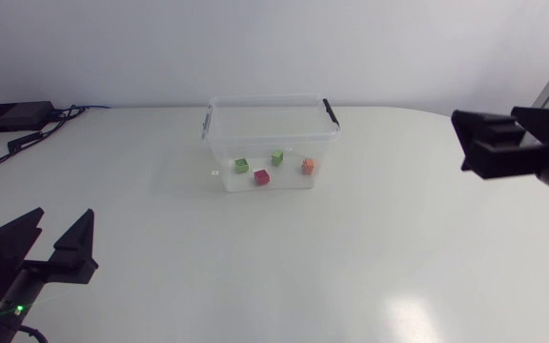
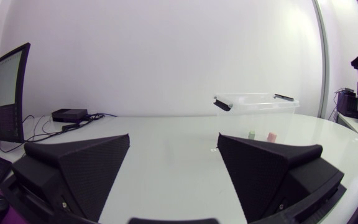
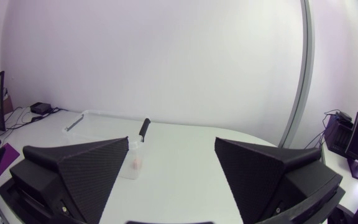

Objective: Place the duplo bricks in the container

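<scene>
Duplo bricks (image 1: 261, 176), two green, one red, one orange, lie inside the clear plastic container (image 1: 270, 99); the matte black left gripper (image 1: 62, 219) and right gripper (image 1: 467, 141) hang well away from that container, fingers spread.

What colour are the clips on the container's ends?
The clips are black; head view shows best.

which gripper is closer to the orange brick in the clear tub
Right. The right gripper is off to the side of the small orange duplo brick, well higher than the clear plastic container holding it; the left gripper is farther off, diagonally across on the opposite side.
</scene>
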{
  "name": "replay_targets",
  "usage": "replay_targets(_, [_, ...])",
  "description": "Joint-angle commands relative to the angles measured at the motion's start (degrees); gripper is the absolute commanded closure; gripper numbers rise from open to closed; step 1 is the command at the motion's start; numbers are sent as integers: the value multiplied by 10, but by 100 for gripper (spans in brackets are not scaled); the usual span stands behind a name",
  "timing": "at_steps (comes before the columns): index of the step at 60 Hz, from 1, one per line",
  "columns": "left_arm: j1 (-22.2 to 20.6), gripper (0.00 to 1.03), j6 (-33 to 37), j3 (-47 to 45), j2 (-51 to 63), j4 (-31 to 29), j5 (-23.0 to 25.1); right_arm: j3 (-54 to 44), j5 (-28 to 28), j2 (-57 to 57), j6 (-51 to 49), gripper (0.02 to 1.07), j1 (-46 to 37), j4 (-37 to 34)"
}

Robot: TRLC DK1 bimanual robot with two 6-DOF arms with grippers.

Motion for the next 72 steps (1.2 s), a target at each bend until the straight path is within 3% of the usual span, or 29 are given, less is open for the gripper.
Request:
replay_targets(1, [0, 4, 4, -10, -6, 4, -2, -62, -6, -71, -22, 7, 12, 13])
replay_targets(5, [0, 4, 4, -10, -6, 4, -2, -105, -17, -124, -27, 7, 18, 16])
replay_targets(62, [2, 4, -14, -11, 1, 9, 4, -388, -167, -315, -12, 7, -230, 147])
replay_targets(72, [2, 4, -14, -11, 1, 9, 4, -389, -168, -317, -12, 7, -232, 147])
